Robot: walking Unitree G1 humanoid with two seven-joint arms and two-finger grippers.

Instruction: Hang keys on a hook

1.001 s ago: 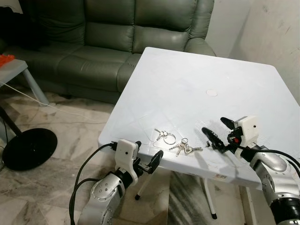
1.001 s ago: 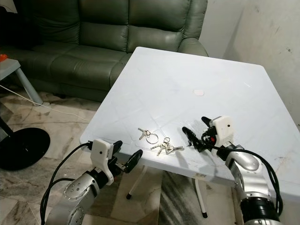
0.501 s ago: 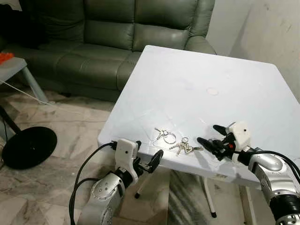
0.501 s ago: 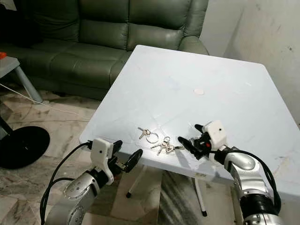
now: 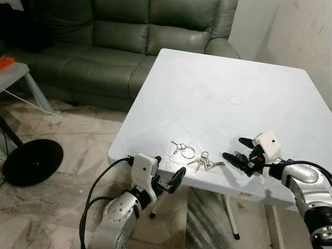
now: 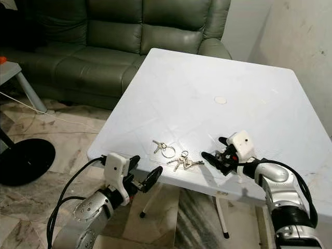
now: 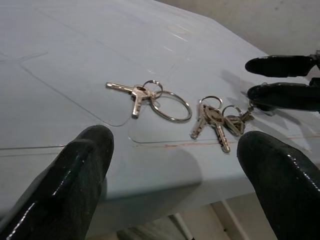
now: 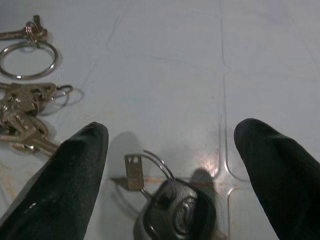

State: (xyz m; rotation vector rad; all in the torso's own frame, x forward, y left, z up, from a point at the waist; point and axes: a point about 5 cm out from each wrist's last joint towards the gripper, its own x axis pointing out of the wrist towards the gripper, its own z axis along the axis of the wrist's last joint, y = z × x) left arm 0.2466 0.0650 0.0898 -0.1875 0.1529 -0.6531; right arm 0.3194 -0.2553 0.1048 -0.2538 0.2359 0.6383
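Two bunches of silver keys lie near the front edge of the white table (image 5: 207, 88): one with a large ring (image 5: 182, 150), the other (image 5: 206, 163) just right of it. My right gripper (image 5: 240, 151) rests low on the table to the right of them, open. Between its fingers lies a dark-headed key on a thin ring (image 8: 175, 212). My left gripper (image 5: 167, 174) hangs open just off the table's front edge, facing both bunches (image 7: 150, 95) (image 7: 217, 120).
A green leather sofa (image 5: 119, 46) stands behind the table. On the marble floor at the left are a black round base (image 5: 31, 163) and a cable. A small white disc (image 5: 236, 100) lies on the table. A wall rises at the right.
My right gripper has dropped lower onto the table and turned more level, staying right of the keys. The left gripper has shifted slightly right. The keys have not moved.
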